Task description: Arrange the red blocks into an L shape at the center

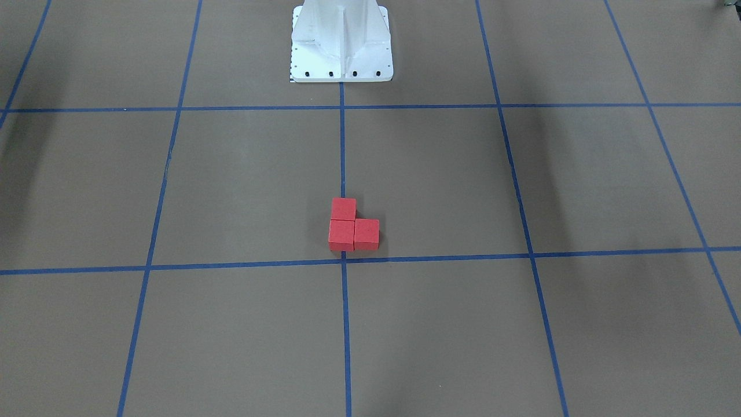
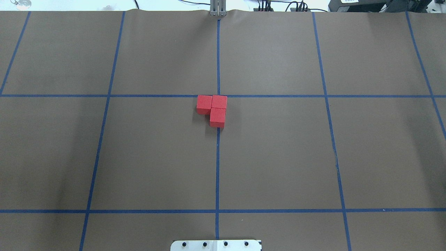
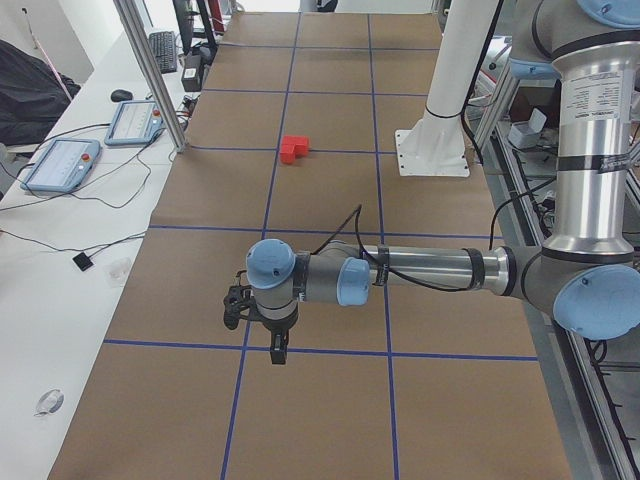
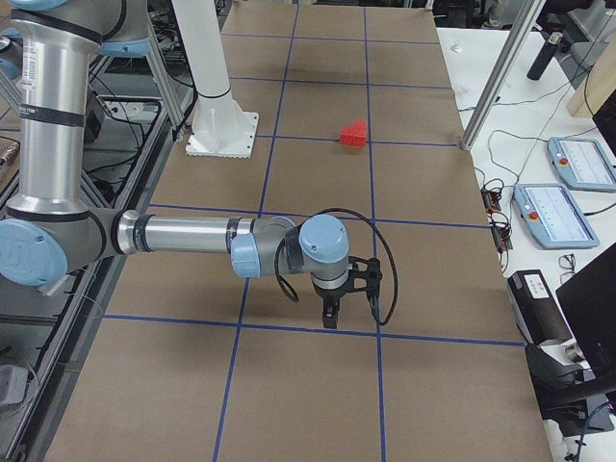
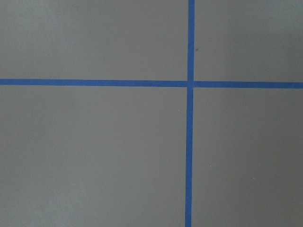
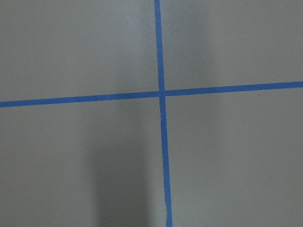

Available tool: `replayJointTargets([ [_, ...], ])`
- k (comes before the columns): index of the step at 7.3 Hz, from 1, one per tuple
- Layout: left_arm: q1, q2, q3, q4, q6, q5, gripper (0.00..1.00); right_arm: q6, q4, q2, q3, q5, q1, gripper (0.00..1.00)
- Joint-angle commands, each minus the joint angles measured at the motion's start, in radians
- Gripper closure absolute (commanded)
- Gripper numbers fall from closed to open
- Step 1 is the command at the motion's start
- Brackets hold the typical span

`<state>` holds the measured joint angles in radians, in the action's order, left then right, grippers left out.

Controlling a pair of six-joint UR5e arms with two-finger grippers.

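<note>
Three red blocks touch in an L shape (image 2: 213, 108) beside the center (image 2: 218, 96) crossing of blue tape, on the robot's side of it. One block (image 2: 219, 102) is the corner, one (image 2: 204, 104) lies to its left and one (image 2: 217, 116) nearer the robot. In the front-facing view the L (image 1: 352, 227) sits just above the crossing (image 1: 344, 260). My left gripper (image 3: 277, 350) hangs over the table's left end, far from the blocks (image 3: 295, 149). My right gripper (image 4: 330, 316) hangs over the right end, far from the blocks (image 4: 354, 135). Both are open. Both wrist views hold only tape lines.
The white bolted base plate (image 2: 216, 245) stands at the table's near edge. Aluminium posts (image 3: 150, 75) and pendant tablets (image 3: 60, 164) line the operators' side, with cables across the white bench. Brown paper with a blue tape grid covers the table (image 2: 139, 157).
</note>
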<state>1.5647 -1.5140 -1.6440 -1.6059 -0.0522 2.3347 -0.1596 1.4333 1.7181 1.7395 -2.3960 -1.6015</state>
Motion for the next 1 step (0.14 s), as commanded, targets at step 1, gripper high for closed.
replayJointTargets([
  [1,0.000,0.000,0.010,0.000,0.000,0.000,0.00,0.000,-0.001,-0.002,0.002,-0.008,0.000,0.01],
])
